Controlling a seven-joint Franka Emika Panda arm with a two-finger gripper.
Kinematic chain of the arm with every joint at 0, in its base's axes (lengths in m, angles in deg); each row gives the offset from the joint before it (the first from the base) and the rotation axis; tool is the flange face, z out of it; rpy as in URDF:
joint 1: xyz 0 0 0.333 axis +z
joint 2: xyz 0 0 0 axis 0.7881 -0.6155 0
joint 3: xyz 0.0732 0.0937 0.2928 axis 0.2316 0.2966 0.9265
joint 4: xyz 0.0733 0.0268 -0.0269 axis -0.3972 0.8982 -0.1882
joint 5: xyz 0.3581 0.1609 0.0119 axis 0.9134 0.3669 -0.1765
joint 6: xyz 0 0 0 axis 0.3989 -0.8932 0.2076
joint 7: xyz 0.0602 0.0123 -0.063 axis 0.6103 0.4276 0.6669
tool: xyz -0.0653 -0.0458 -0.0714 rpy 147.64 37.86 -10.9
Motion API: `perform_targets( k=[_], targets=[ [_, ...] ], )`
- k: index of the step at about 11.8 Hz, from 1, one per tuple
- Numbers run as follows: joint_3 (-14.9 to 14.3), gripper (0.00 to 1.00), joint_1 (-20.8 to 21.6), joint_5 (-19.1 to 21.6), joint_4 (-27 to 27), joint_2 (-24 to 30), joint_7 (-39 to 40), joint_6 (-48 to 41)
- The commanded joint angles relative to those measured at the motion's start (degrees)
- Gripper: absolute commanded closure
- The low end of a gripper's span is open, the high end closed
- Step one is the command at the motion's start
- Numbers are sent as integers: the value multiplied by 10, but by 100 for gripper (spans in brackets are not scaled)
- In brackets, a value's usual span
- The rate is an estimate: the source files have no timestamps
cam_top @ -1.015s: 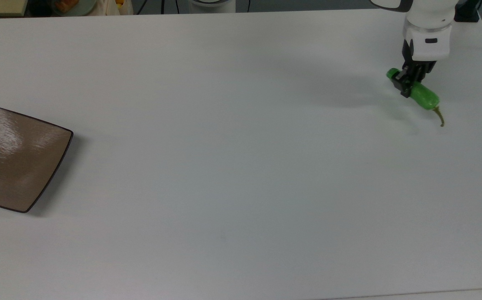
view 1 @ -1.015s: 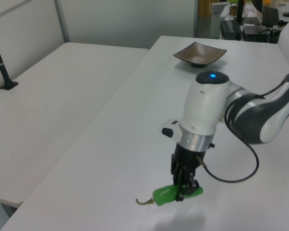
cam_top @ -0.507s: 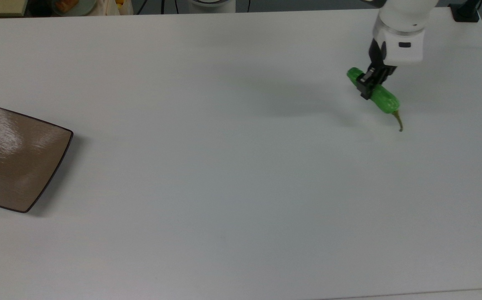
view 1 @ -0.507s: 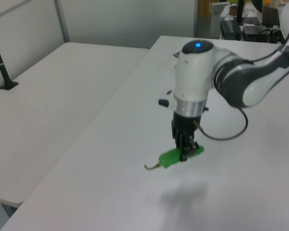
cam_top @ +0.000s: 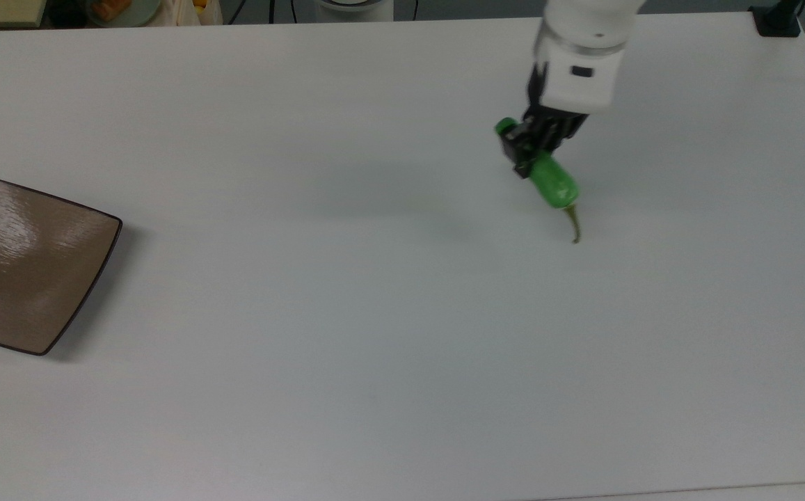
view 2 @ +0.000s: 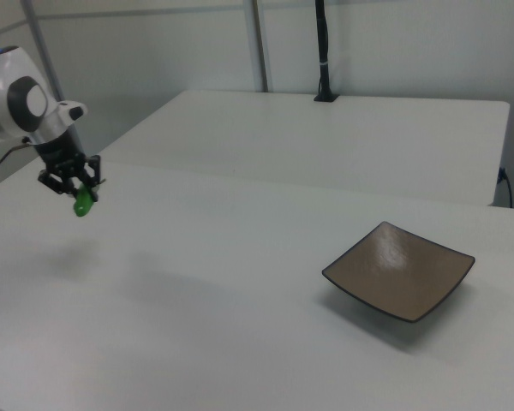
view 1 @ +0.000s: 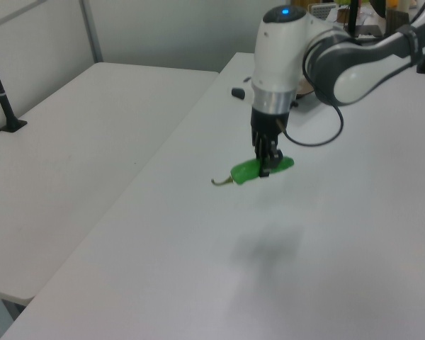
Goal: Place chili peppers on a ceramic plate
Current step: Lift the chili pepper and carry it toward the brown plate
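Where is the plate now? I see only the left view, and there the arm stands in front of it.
Observer: In the top view the plate lies at the top view's left edge, far from the pepper, which is held toward the top view's upper right.
Operator: Is something already on the plate?
Observer: No. The right view shows its whole surface, and nothing lies on it.
Operator: Which end of the pepper looks toward the plate?
Observer: The blunt end. In the top view the stem points away from the plate, toward the top view's lower right.
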Motion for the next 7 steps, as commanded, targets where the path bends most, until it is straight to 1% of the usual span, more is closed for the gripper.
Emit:
perform_targets(
  k=[1, 3, 4, 5, 7],
  targets=[
    [-39, 82, -35, -11, 11, 26, 8, -3],
    [-69, 82, -63, -7, 10, 29, 43, -1],
    [-84, 82, -69, -3, 10, 30, 48, 0],
    [-108, 82, -73, -2, 10, 30, 51, 10],
    [-134, 82, -87, 0, 10, 31, 49, 46]
  ],
)
